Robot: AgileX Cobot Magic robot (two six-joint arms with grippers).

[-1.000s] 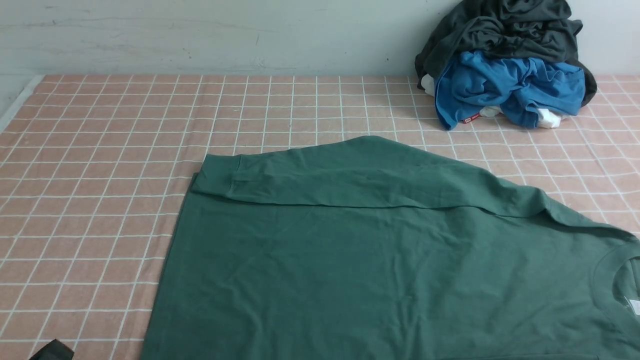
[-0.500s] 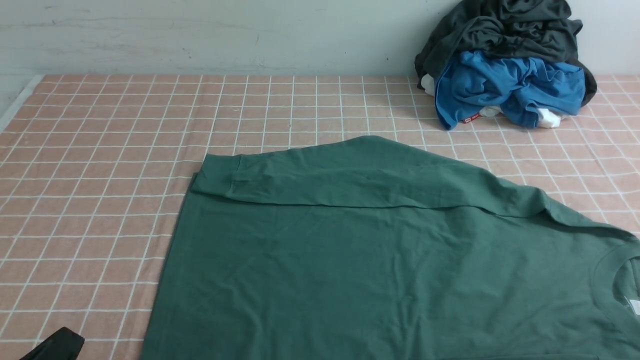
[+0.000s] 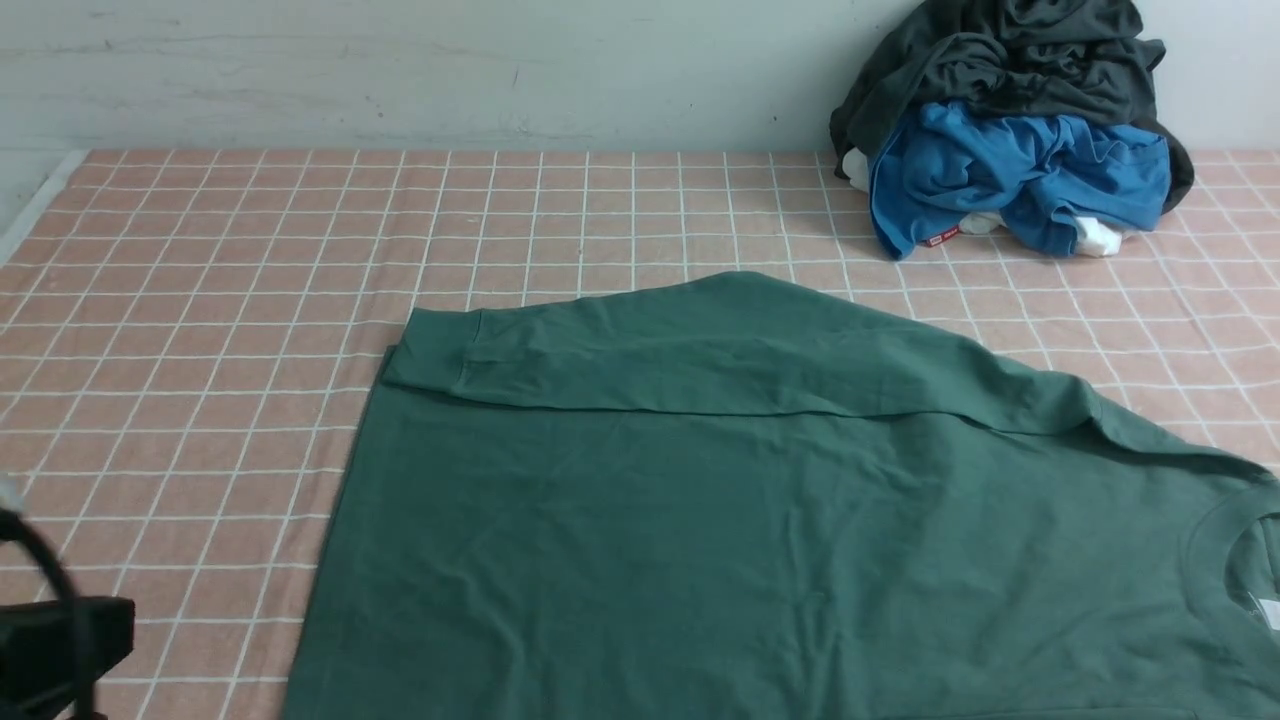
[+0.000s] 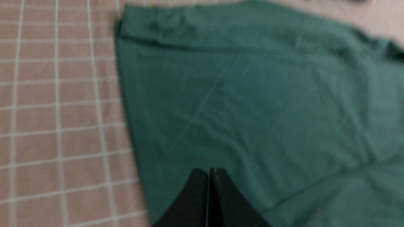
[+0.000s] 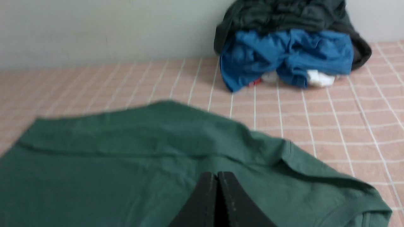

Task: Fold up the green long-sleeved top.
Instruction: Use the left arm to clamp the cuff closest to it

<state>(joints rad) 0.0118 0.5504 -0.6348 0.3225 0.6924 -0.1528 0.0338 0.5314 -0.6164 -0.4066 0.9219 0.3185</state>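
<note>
Green cotton was seen spread flat over the near right part of a pink checked tablecloth (image 3: 200, 300). The green long-sleeved top (image 3: 760, 540) was laid with its ribbed neckline (image 3: 1215, 525) at the near right edge and its hem toward the left. One sleeve (image 3: 720, 350) was folded across the far side of the body, and its cuff (image 3: 432, 352) ended at the garment's far left corner. A small white label (image 3: 1270, 612) was visible inside the neck.

The left gripper (image 4: 209, 172) was shown over the near left part of the top, its black jaws pressed together with nothing between them. The right gripper (image 5: 217, 176) was likewise closed tight and empty, over the top near the shoulder. Neither touched the cloth. A dark part of the left arm (image 3: 60, 640) was caught at the near left edge of the front view.

At the far right, against the pale wall (image 3: 400, 70), a bright blue garment (image 3: 1010, 180) was heaped under a charcoal-grey garment (image 3: 1000, 50), well apart from the top.
</note>
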